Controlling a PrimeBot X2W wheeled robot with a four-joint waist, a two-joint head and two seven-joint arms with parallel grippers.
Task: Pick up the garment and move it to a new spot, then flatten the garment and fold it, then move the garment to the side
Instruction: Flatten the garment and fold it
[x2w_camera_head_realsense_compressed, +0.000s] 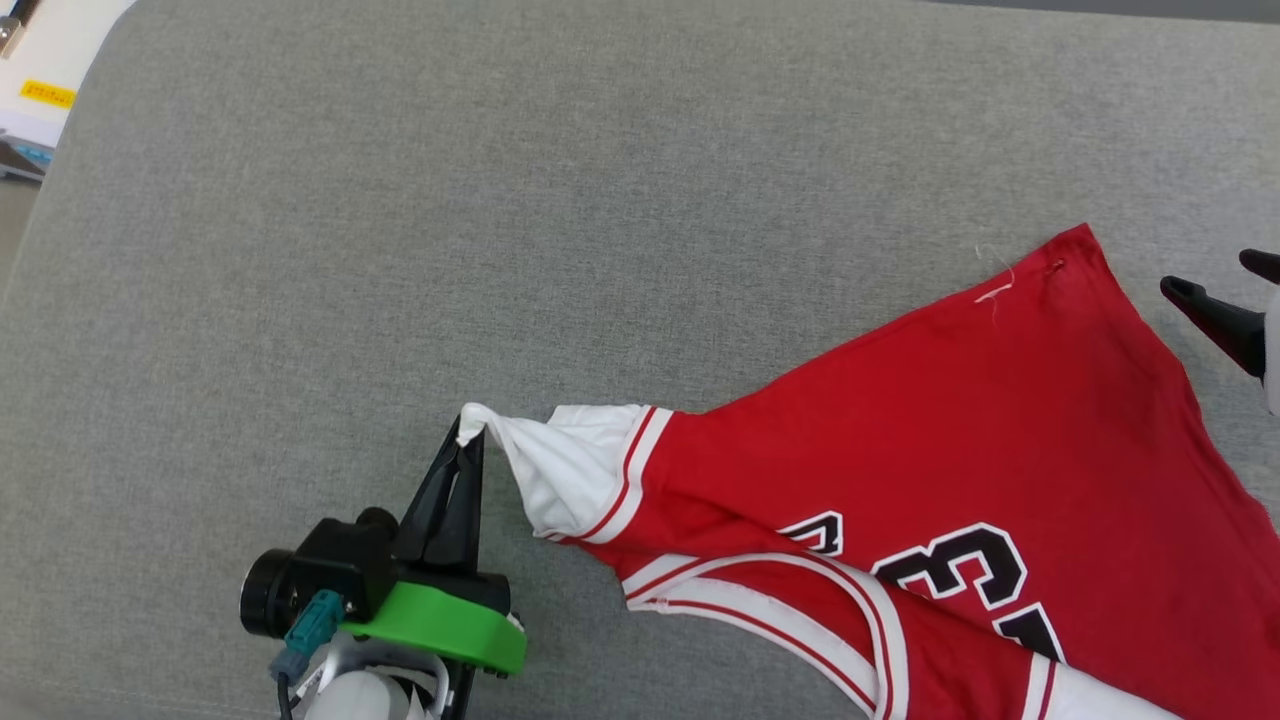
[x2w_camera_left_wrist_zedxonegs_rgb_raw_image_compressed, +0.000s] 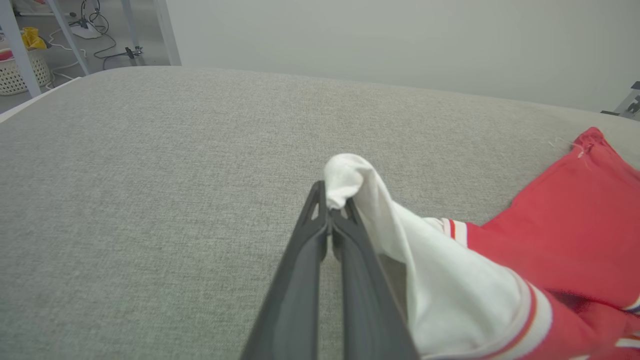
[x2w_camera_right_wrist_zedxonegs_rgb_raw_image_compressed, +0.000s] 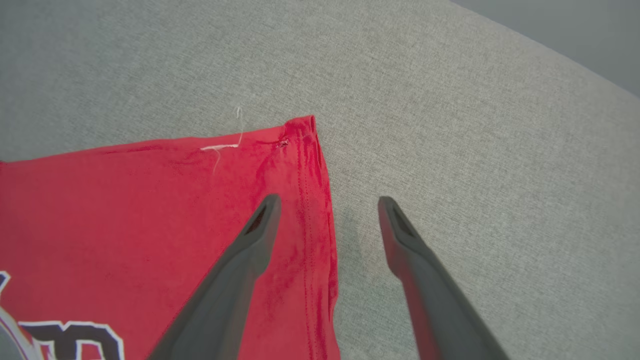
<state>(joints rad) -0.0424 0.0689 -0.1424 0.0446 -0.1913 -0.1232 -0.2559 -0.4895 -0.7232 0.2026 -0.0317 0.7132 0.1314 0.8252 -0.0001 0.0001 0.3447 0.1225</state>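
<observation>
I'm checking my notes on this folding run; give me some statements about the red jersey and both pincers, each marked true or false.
1. The left pincer is shut on the white sleeve of the red jersey T-shirt. True.
2. The right pincer clamps the shirt's red corner. False: it is open, holding nothing.
3. The shirt lies on a grey fabric surface. True.
4. The shirt is neatly folded. False: it lies unfolded, sleeve pulled to a point.
5. A loose white thread sits near the red corner. True.

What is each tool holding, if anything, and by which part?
The left tool pinches the garment by the tip of its white sleeve. The right tool is open above the hem corner, holding nothing.
</observation>
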